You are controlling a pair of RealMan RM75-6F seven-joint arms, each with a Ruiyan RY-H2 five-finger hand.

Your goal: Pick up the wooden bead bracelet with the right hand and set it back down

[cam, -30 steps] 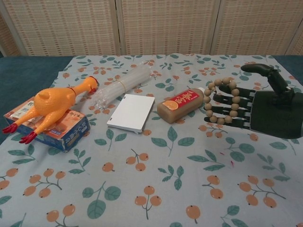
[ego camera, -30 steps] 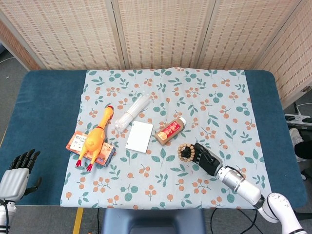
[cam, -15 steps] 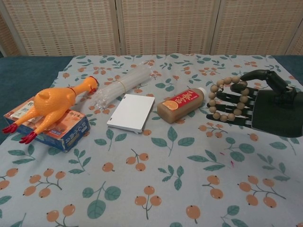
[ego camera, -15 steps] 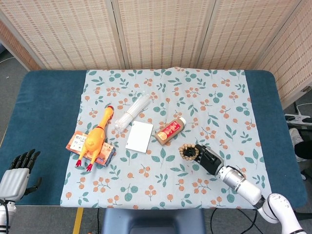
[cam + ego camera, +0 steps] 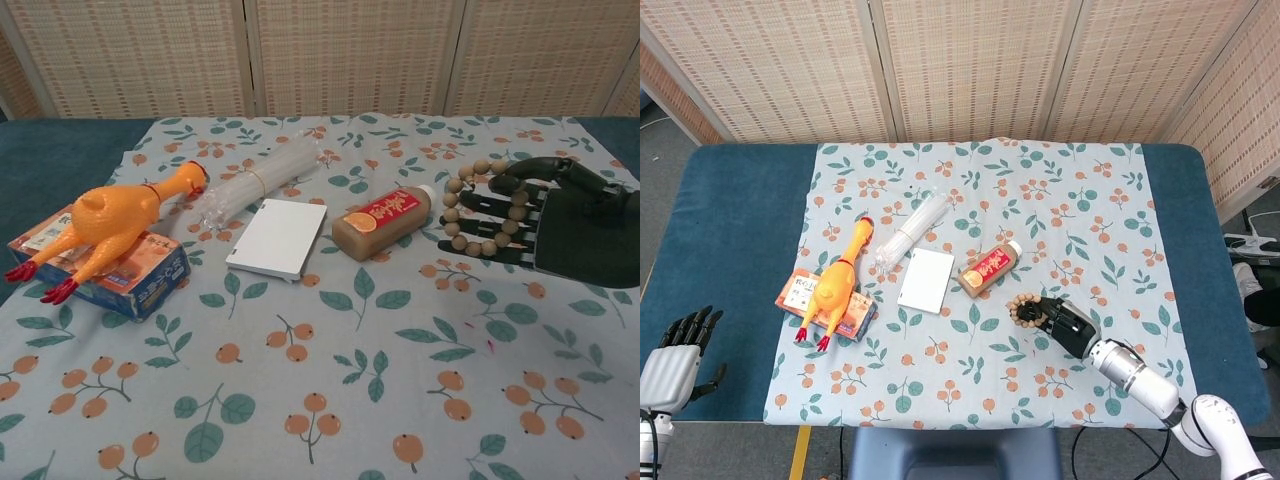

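My right hand now has its thumb curled over onto the wooden bead bracelet, where a second ago it stood raised clear. The beads are draped across my outstretched fingers, just right of the small bottle. From here I think the loop is pinched and wholly off the floral cloth, though contact is hard to judge. The lift has begun. My left hand waits spread at the bench corner.
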